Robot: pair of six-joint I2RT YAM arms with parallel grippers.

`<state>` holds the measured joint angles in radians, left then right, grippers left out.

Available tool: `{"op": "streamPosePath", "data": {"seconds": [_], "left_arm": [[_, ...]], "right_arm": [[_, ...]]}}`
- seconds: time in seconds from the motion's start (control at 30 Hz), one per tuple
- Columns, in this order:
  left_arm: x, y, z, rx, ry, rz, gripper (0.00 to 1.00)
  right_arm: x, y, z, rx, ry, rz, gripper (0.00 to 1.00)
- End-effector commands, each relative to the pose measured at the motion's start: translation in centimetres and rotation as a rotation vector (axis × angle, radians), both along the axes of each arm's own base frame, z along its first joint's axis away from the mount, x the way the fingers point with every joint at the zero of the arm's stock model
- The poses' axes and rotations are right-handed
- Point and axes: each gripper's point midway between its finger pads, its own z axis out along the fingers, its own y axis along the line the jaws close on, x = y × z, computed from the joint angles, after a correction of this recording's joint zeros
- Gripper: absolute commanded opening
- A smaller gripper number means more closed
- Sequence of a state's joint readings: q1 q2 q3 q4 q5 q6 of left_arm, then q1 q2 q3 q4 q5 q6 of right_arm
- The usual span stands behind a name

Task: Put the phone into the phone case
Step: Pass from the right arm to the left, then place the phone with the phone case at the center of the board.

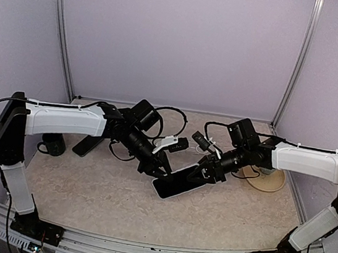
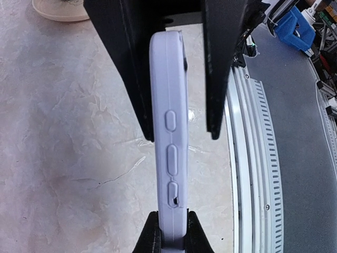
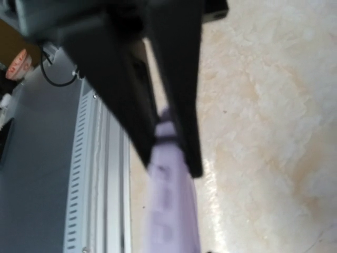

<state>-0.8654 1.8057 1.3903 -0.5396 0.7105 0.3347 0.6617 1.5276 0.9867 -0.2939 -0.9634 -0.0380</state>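
Observation:
The lilac phone case (image 2: 169, 79) is held edge-on above the table, its side buttons facing the left wrist camera. In the top view it shows as a dark slab with a pale rim (image 1: 172, 184) between both grippers; I cannot tell how the phone sits in it. My right gripper (image 2: 181, 134) straddles the case's far end, one finger against it, with a gap to the other finger. My left gripper (image 3: 171, 158) is shut on the case (image 3: 171, 211); its fingertips (image 2: 152, 237) pinch the near end in the left wrist view. The grippers meet at the table's middle, left (image 1: 160, 170) and right (image 1: 203, 173).
A flat black slab (image 1: 88, 146) lies on the table at the left, next to a dark mug (image 1: 54, 144). A tan plate (image 1: 269, 180) lies at the right under the right arm. The ridged metal rail (image 2: 253, 174) of the table's near edge runs close by.

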Motion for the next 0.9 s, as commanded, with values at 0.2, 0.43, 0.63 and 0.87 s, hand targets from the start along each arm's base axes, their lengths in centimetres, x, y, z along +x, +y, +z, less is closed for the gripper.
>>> {"op": "streamPosePath", "data": {"seconds": [0.2, 0.43, 0.63, 0.87], "left_arm": [[2.7, -0.5, 3.5, -0.144, -0.095, 0.082, 0.0], [7.5, 1.1, 6.7, -0.234, -0.109, 0.289, 0.0], [12.2, 1.9, 8.1, -0.253, -0.003, 0.472, 0.0], [17.8, 2.3, 8.5, -0.305, 0.049, 0.649, 0.0]], "right_arm": [[2.6, -0.3, 4.1, -0.005, -0.105, -0.161, 0.49], [6.1, -2.8, 6.0, -0.021, -0.116, -0.379, 0.6], [8.5, -5.8, 6.8, 0.008, -0.059, -0.533, 0.84], [9.2, -7.3, 5.9, -0.008, -0.02, -0.605, 1.0]]}}
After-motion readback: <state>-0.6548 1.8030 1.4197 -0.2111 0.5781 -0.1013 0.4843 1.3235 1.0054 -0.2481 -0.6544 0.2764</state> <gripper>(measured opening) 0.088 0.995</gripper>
